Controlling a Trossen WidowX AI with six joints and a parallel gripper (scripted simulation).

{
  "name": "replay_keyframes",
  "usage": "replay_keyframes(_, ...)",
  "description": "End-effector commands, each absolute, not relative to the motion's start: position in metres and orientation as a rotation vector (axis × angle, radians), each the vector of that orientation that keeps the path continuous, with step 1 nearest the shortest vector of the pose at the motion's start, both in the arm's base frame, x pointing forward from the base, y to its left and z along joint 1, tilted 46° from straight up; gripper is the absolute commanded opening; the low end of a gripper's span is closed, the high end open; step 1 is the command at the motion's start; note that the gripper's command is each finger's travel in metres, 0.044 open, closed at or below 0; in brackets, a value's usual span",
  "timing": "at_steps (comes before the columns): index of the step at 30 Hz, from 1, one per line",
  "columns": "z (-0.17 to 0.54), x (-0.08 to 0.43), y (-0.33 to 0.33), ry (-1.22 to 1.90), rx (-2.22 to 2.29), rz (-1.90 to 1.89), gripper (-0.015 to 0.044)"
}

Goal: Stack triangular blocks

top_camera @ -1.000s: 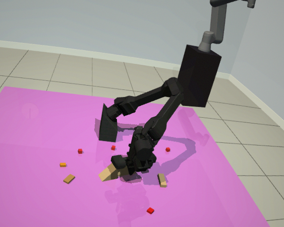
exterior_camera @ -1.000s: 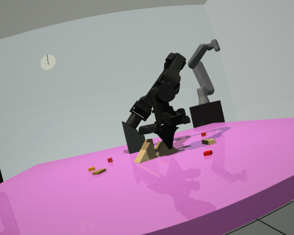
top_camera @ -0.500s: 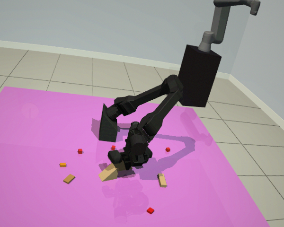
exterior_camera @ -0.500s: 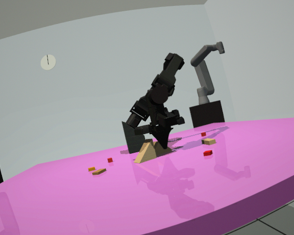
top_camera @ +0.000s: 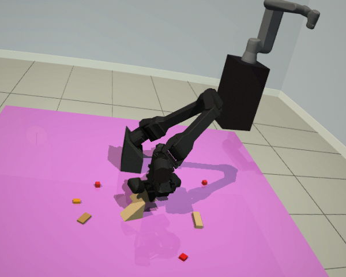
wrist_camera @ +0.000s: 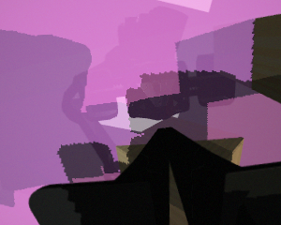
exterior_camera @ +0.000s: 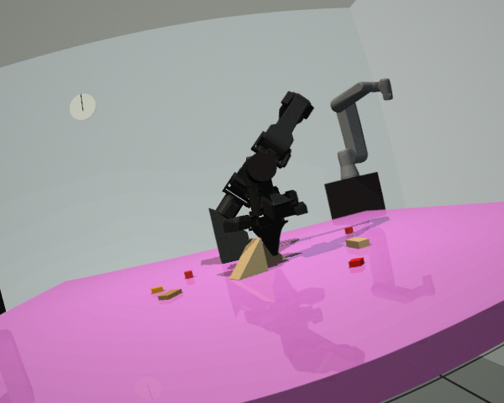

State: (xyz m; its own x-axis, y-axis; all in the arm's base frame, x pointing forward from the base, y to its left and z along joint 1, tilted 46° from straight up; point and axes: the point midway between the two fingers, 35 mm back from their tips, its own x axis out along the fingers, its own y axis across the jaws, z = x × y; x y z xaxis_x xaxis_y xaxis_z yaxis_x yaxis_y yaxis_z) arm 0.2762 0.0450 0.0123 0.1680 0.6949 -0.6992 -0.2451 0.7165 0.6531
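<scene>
Gripper [exterior_camera: 273, 248] shut tight, fingers together, nothing between them; tips down low among the two triangular blocks, near the middle of the pink table [top_camera: 256, 238]. Contact with the blocks can't be confirmed. Wrist view shows the black finger pair as one dark wedge filling the lower frame, tan block [wrist_camera: 227, 149] surface just past it.

Front triangular block [top_camera: 133, 210] pale tan wood look, wedge shape, sitting on the table with its peak up, sloped face toward the near edge in the exterior view [exterior_camera: 250, 261]. Second triangular block [top_camera: 135, 197] mostly hidden under the gripper, only a small tan patch showing just behind the first; its pose can't be read. Blocks not stacked, no square formed.

Black arm [top_camera: 185, 131] folds from its dark wedge base [top_camera: 131, 154] up toward the far edge and back down to the blocks.

Scattered clutter, all flat on the table and apart from the blocks: 4 small red cubes, one [top_camera: 97, 184] left of the gripper, one [top_camera: 204, 182] hidden behind it, one right, one [top_camera: 183, 256] toward the near edge. 1 small orange block [top_camera: 76, 201] and 1 brown flat slab [top_camera: 83, 217] toward the left edge. 1 pale tan plank [top_camera: 197, 219] right of the blocks.

Table surface glossy, reflective. Black box [top_camera: 243, 92] with grey arm [top_camera: 268, 29] stands beyond the far right corner
</scene>
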Motion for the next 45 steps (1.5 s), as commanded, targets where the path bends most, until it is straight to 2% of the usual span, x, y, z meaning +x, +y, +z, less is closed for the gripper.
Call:
replay_keyframes(1, 0.012, 0.269, 0.043, 1.23, 0.437, 0.701, 0.0)
replay_keyframes(10, 0.068, 0.263, -0.011, 1.233, 0.438, 0.697, 0.0)
replay_keyframes(15, 0.058, 0.26, 0.008, 1.367, 0.515, 0.55, 0.0131)
replay_keyframes(21, 0.062, 0.244, 0.031, 1.562, 0.66, 0.121, 0.0289)
replay_keyframes(27, 0.069, 0.229, 0.046, 1.542, 0.814, -0.349, 0.044)
replay_keyframes(31, 0.077, 0.221, 0.053, 1.419, 0.936, -0.62, 0.044)
replay_keyframes(45, 0.095, 0.209, 0.062, 1.021, 1.297, -1.01, 0.044)
